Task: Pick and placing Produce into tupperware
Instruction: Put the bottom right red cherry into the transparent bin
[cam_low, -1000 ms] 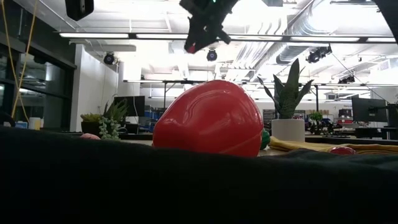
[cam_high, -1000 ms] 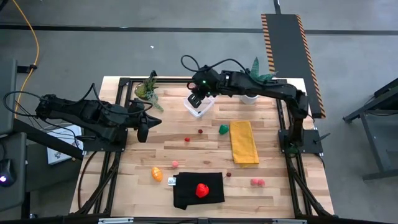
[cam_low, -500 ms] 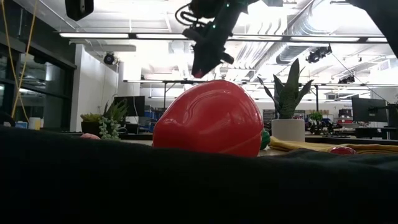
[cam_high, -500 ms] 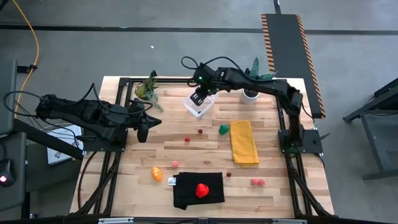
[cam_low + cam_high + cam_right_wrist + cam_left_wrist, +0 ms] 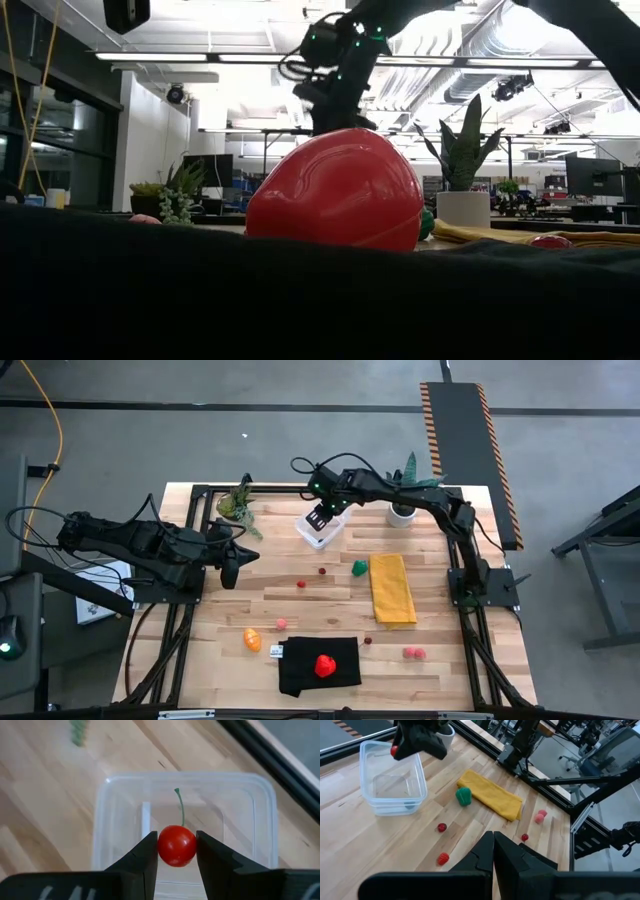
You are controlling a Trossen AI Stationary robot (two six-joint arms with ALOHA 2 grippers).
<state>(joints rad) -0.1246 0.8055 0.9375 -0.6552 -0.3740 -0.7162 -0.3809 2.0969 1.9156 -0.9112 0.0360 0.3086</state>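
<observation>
My right gripper (image 5: 176,847) is closed on a small red cherry (image 5: 176,845) with a thin green stem. The two fingers press it from both sides, and it hangs directly above the clear tupperware (image 5: 260,820), not yet resting inside it. From above, the right gripper (image 5: 322,518) is over the tupperware (image 5: 316,532), which stands near the far edge of the wooden table (image 5: 450,680), between a small leafy plant (image 5: 238,503) and a white pot (image 5: 402,514) with a tall green plant.

My left gripper (image 5: 229,572) waits over the left side of the table, with its fingers fully together and nothing between them.

The other produce is on the table, away from the tupperware. A green piece (image 5: 359,568) lies just beside a folded yellow cloth (image 5: 392,589). Two small red berries (image 5: 322,571) lie in the middle area, well apart from each other. An orange piece (image 5: 252,639) is near the front left, with a pink berry (image 5: 282,624) near it. A red strawberry (image 5: 325,665) sits on a black cloth (image 5: 300,670) at the front edge. A dark berry (image 5: 368,641) is just beside this cloth, and two pink-red pieces (image 5: 412,653) touch each other more to the right.

In the low view the strawberry (image 5: 335,190) fills the centre.
</observation>
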